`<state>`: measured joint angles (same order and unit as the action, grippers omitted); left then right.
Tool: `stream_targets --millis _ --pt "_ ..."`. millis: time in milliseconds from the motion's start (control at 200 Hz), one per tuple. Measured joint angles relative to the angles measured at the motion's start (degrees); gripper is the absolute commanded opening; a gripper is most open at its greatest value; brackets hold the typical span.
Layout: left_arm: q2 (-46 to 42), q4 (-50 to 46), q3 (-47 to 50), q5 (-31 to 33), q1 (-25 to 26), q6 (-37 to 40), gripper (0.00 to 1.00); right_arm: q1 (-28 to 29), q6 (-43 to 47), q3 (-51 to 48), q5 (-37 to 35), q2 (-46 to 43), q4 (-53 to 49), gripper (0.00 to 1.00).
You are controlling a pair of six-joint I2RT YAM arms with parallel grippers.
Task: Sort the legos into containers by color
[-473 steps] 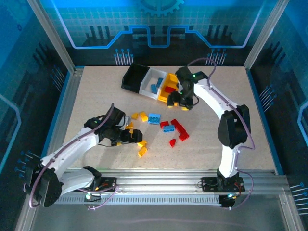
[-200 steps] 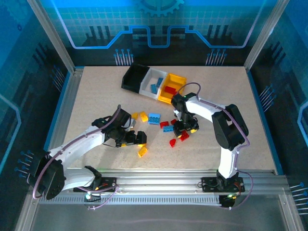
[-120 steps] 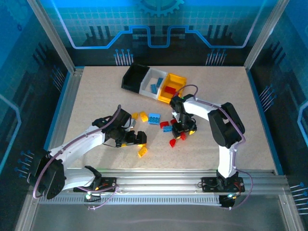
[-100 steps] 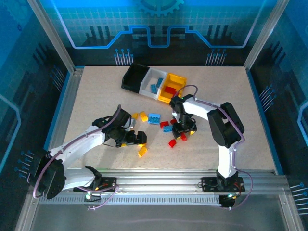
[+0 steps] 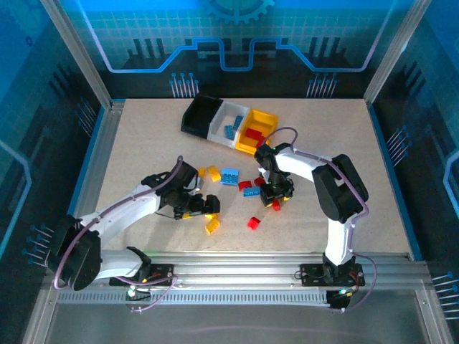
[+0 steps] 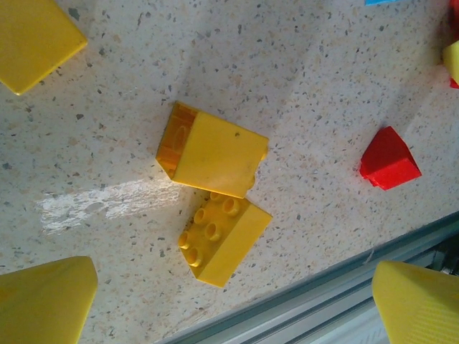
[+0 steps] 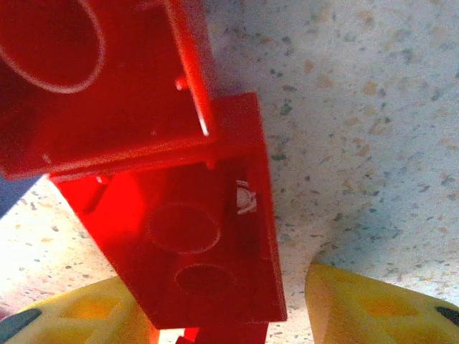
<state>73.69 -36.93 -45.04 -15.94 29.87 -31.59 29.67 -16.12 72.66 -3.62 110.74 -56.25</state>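
The bins point(image 5: 195, 118) stood in a row: black, white, yellow. Blue bricks point(image 5: 231, 130) lay in the white one and red bricks point(image 5: 254, 134) in the yellow one. The other legos lay loose on the table point(image 5: 143, 143), on the arm-base side of the bins. Among them were a blue pair point(image 5: 229, 175) and some yellow pieces point(image 5: 208, 172).

The right claw point(image 5: 275, 197) was low, on the arm-base side of the yellow bin. In the wrist view its fingers point(image 7: 358, 308) stood apart either side of a red brick point(image 7: 193, 236). A strip of table showed between the brick and one finger, so the claw was unclamped.

The left claw point(image 5: 206, 206) was farther from the bins, on the arm-base side of the black and white ones. Its jaws gaped wide. Two yellow bricks point(image 6: 211, 150) lay touching each other between its fingers point(image 6: 43, 301), clear of both. A lone red wedge point(image 5: 254, 223) lay farther from the bins than the right claw.
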Motion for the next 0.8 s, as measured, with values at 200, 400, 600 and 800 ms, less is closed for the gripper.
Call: stream_targets --millis 200,400,600,800 --pt "0.96 0.81 -0.02 -0.28 0.0 -0.02 0.99 0.07 -2.56 -2.23 1.49 -1.55 0.07 0.52" --pt "2.03 1.92 -0.02 -0.42 0.0 -0.02 0.99 0.57 -4.37 -2.86 2.36 -1.88 -1.05 0.31" --pt "2.36 2.36 -0.13 -0.42 0.0 -0.02 0.99 1.31 -5.09 -2.73 2.78 -2.49 -3.3 0.24" --pt "2.34 2.38 -0.11 -0.39 0.0 -0.04 0.99 1.36 -5.09 1.97 3.52 -3.82 -6.19 0.22"
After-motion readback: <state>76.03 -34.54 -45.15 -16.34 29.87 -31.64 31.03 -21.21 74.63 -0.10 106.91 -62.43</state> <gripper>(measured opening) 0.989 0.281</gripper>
